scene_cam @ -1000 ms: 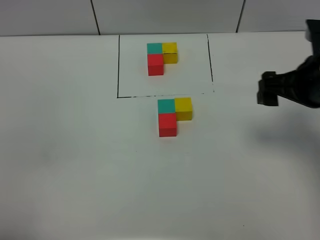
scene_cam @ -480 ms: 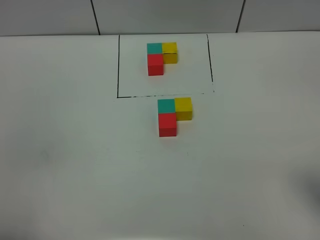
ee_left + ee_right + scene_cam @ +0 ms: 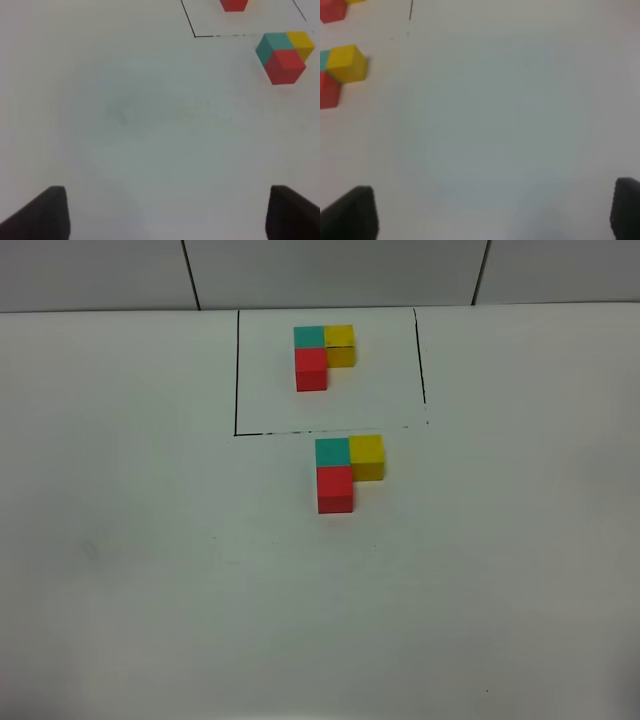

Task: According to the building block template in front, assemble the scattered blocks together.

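The white bench [image 3: 150, 570] carries everything in view, and no arm appears over it in the high camera. On it a thin black drawn rectangle [image 3: 237, 370] frames the building block template [image 3: 322, 355], an L of three touching cubes: teal at the corner, yellow against one side of the teal, red against the adjoining side toward the camera. Just outside the near edge of that rectangle, almost touching its line, sit the scattered blocks [image 3: 346, 472], no longer scattered in effect: the teal block [image 3: 332, 451], the yellow block [image 3: 367, 452] and the red block [image 3: 335, 487] stand face to face in an L of the same order and orientation as the template. No gap between them can be made out, though the resolution would hide a fine one. The left gripper [image 3: 165, 212] hangs high over bare bench, well away from the assembled cluster, its fingers [image 3: 42, 212] spread wide with nothing between them. The right gripper [image 3: 490, 212] is likewise parked clear of the cluster, fingers [image 3: 352, 212] spread and empty. In the inspector's judgement the assembly step is complete and the work is at its closing stage; the next move calls for little beyond keeping both arms clear of the blocks, with at most a check of block alignment against the template.
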Controlling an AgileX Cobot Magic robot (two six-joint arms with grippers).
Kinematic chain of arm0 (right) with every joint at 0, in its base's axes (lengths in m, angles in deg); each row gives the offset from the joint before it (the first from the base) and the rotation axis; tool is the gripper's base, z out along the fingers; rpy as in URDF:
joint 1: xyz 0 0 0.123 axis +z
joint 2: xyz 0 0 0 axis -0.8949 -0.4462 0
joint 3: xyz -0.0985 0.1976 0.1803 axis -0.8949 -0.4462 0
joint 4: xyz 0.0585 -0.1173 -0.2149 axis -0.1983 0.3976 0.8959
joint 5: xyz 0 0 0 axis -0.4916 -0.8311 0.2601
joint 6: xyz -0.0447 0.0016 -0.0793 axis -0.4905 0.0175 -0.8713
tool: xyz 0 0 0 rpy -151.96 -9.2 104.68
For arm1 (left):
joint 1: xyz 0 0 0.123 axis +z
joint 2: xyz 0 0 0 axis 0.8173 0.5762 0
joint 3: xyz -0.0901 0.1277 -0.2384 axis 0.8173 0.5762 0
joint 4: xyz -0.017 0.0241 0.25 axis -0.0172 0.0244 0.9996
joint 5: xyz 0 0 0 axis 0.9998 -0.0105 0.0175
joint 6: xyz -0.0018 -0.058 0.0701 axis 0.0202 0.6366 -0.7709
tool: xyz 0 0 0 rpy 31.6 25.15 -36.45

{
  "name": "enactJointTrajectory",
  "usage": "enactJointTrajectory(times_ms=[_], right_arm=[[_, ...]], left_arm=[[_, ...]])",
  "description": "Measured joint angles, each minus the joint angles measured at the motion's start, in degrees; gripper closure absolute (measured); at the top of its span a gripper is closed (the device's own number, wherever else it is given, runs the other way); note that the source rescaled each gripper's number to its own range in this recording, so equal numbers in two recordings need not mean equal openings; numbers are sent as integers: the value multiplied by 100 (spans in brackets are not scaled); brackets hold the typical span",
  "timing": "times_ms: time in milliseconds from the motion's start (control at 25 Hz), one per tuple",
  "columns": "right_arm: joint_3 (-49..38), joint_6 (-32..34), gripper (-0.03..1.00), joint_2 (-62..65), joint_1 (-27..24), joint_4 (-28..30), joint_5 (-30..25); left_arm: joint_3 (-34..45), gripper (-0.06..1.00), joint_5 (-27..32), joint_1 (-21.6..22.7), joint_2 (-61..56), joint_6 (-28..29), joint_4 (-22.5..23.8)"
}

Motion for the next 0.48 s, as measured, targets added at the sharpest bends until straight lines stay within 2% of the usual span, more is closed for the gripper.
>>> enactJointTrajectory(times_ms=[240, 480], right_arm=[[-136, -220, 10, 677, 0, -27, -248], [-136, -279, 17, 1031, 0, -50, -259]], left_arm=[[0, 20, 0, 0, 0, 5, 0], [0, 20, 0, 0, 0, 5, 0]])
